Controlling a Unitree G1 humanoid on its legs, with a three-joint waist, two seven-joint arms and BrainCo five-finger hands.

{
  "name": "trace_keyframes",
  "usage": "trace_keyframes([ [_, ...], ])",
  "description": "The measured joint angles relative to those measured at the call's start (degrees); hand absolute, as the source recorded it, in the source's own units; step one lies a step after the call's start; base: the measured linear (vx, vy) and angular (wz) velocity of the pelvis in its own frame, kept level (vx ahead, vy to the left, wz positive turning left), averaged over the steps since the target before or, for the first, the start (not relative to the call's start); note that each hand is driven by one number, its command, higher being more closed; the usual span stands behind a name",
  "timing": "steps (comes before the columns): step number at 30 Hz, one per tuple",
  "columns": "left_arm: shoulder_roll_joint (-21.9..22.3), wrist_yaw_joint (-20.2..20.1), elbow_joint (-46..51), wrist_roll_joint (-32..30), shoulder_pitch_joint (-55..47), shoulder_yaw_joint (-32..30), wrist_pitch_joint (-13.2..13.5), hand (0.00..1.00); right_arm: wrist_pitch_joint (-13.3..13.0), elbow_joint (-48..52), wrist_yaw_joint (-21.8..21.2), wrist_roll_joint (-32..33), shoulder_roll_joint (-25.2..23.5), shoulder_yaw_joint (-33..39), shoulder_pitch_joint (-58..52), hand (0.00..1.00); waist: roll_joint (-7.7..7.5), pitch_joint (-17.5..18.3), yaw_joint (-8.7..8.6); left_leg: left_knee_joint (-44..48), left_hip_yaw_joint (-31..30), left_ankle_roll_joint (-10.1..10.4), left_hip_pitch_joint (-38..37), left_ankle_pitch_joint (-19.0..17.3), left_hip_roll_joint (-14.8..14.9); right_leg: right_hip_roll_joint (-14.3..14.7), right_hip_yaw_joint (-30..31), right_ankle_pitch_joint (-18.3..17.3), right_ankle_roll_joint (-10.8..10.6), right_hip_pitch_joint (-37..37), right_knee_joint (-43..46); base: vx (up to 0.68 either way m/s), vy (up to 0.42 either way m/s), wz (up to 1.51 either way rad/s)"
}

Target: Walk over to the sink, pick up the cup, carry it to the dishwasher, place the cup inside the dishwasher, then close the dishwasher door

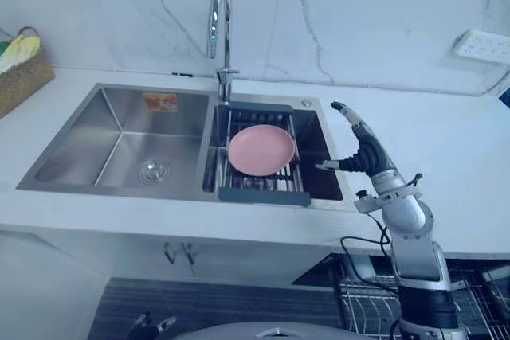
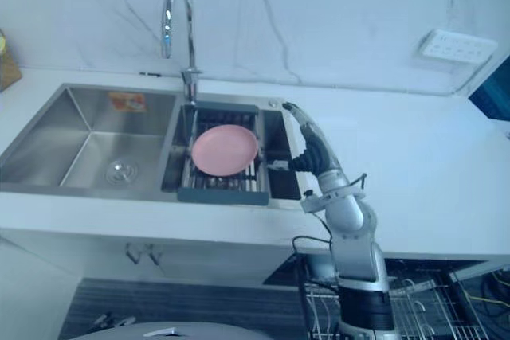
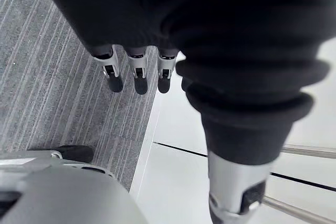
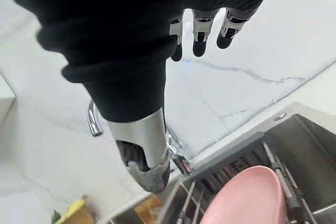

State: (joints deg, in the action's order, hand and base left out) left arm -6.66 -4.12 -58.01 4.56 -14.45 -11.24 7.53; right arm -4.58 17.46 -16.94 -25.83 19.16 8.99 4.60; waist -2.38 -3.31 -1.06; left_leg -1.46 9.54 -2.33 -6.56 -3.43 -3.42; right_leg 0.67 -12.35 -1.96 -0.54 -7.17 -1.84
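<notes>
Closest of all is the robot's right hand, at mid-height, right of centre in the head views. It is held up over the white stone counter, just beside the right edge of the shiny steel sink with two bowls. Its fingers are straight and spread wide, the thumb sticks out to the left toward the sink, and it holds nothing

The round pink plate lies flat on a dark grey drain rack that sits across the smaller right bowl, in the middle of the frame. The hand is near the plate but does not touch it. The bigger left bowl has a round metal drain in its floor and a small orange sticker on its back wall. A tall curved silver tap stands behind the sink, between the two bowls, in front of the white marble wall

A brown woven basket with something yellow in it sits on the counter at the upper left edge. A white wall socket is at the upper right. Under the counter, at the lower right, is a silver wire rack

The left hand hangs over the grey striped floor, its fingers loose and straight, holding nothing. Where the cup is cannot be told from these views
</notes>
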Motion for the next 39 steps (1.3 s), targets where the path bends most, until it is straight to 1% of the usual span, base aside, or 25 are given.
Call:
trace_keyframes([
  [2,0.0,-0.1,0.1,-0.2,0.0,0.0,-0.1,0.0,0.1,-1.5,-1.7,-3.3,0.1,-0.2,1.1,0.0,-0.22,-0.1,0.07,-0.8,-0.1,0.0,-0.1,0.4,0.0,0.0,-0.4,0.0,-0.1,0.1,0.0,-0.03,-0.008,0.06],
  [3,0.0,-0.3,0.1,-0.3,0.0,-0.1,-0.1,0.0,0.0,-2.3,-2.1,-4.9,0.7,-1.4,1.7,0.0,-0.39,-0.2,0.05,-1.0,-0.2,0.1,-0.4,0.6,-0.1,-0.1,-0.7,0.0,-0.1,0.2,0.0,0.01,-0.006,0.06],
  [4,-0.1,-0.4,0.1,-0.3,-0.1,-0.2,-0.2,0.0,0.0,-3.3,-3.6,-6.5,1.7,-2.6,2.6,0.0,-0.49,-0.3,0.08,-1.0,-0.1,0.1,-0.4,0.6,-0.1,-0.1,-0.8,0.0,-0.1,0.2,-0.1,0.01,-0.006,0.06],
  [7,0.0,-1.1,1.0,-0.4,-0.3,-0.2,-0.2,0.0,-0.3,-3.5,-5.7,-8.8,3.0,-4.6,3.6,0.0,-0.5,-0.4,0.53,-1.0,-0.1,0.3,-0.4,0.7,-0.1,-0.1,-1.1,0.0,-0.1,0.1,-0.2,-0.01,-0.01,0.04],
  [8,0.0,-1.4,1.2,-0.4,-0.5,-0.2,-0.2,0.0,-0.8,-5.1,-6.1,-10.3,3.2,-5.2,4.8,0.0,-0.49,-0.4,0.51,-1.0,-0.2,0.4,-0.4,0.7,-0.1,-0.1,-1.2,0.0,-0.1,0.0,-0.3,-0.01,-0.012,0.04],
  [10,0.0,-1.4,1.2,-0.4,-0.5,-0.2,-0.2,0.0,-0.9,-7.8,-6.3,-12.0,4.3,-6.8,6.6,0.0,-0.48,-0.4,0.53,-1.3,-0.2,0.7,-0.4,1.0,-0.1,-0.1,-1.3,0.0,-0.1,0.0,-0.3,-0.03,-0.014,0.05],
  [13,0.0,-1.6,1.3,-1.3,-0.5,-0.2,-0.2,0.0,-1.4,-10.9,-6.3,-15.3,5.1,-8.7,8.3,0.0,-0.53,-0.6,0.58,-1.8,-0.3,1.1,-0.4,1.3,-0.1,-0.1,-1.9,0.0,-0.1,0.1,-0.4,-0.03,-0.016,0.09],
  [17,0.0,-1.7,1.4,-1.5,-0.5,0.1,-0.2,0.0,-2.0,-14.5,-6.1,-19.6,5.3,-10.5,10.1,0.0,-0.43,-0.6,0.6,-2.2,-0.4,0.7,-0.4,1.8,-0.1,-0.1,-2.5,0.0,-0.1,0.0,-0.5,-0.03,-0.01,0.08],
  [19,0.0,-1.7,2.1,-1.5,-0.6,0.1,-0.3,0.0,-2.8,-15.4,-5.9,-21.2,6.0,-11.1,10.3,0.0,-0.47,-0.7,1.01,-2.8,-0.4,0.6,-0.4,2.2,-0.1,-0.1,-2.6,0.0,-0.1,0.2,-0.5,-0.04,-0.006,0.04],
  [23,0.0,-1.7,3.0,-1.5,-1.0,0.1,-0.5,0.0,-2.6,-19.4,-5.0,-21.9,6.4,-11.2,12.3,0.0,-0.44,-0.9,1.13,-2.8,-0.5,0.5,-0.4,2.3,-0.2,-0.1,-2.7,0.0,-0.1,0.2,-0.6,-0.01,-0.001,0.0],
  [25,0.0,-1.7,3.3,-1.4,-1.0,0.1,-0.5,0.0,-2.7,-21.1,-3.6,-23.4,6.4,-12.1,13.4,0.0,-0.38,-1.1,1.13,-2.9,-0.5,0.5,-0.4,2.3,-0.2,-0.1,-2.7,0.0,-0.1,0.2,-0.7,-0.02,-0.004,0.0],
  [30,0.0,-1.7,3.5,-1.4,-0.9,0.1,-0.6,0.0,-2.9,-21.7,-3.5,-24.2,6.8,-13.4,14.2,0.0,-0.17,-1.3,1.29,-2.9,-0.5,0.5,-0.2,2.3,-0.2,0.0,-2.8,0.1,0.0,0.2,-1.0,0.0,0.0,0.0],
  [34,0.0,-1.7,3.6,-1.3,-0.9,0.2,-0.6,0.0,-3.0,-25.3,-3.5,-24.2,7.4,-14.0,15.3,0.0,-0.13,-1.3,1.46,-2.9,-1.0,0.5,0.0,2.4,-0.2,0.0,-3.3,0.1,-0.1,0.2,-1.2,-0.01,-0.006,0.05],
  [36,0.0,-1.7,3.8,-1.3,-0.9,0.2,-0.6,0.0,-3.0,-25.7,-3.2,-25.7,8.0,-15.4,15.9,0.0,0.03,-1.4,1.4,-2.9,-1.4,0.5,0.1,2.5,-0.2,0.0,-3.7,0.1,-0.1,0.2,-1.3,-0.02,-0.01,0.09],
  [39,0.0,-1.8,4.7,-1.3,-0.9,0.2,-0.5,0.0,-3.2,-25.8,-2.3,-26.4,8.1,-15.7,16.0,0.0,0.26,-1.7,1.62,-2.9,-1.7,0.7,0.2,2.6,-0.2,0.0,-4.0,0.1,-0.1,0.2,-1.3,-0.03,-0.009,0.07],
])
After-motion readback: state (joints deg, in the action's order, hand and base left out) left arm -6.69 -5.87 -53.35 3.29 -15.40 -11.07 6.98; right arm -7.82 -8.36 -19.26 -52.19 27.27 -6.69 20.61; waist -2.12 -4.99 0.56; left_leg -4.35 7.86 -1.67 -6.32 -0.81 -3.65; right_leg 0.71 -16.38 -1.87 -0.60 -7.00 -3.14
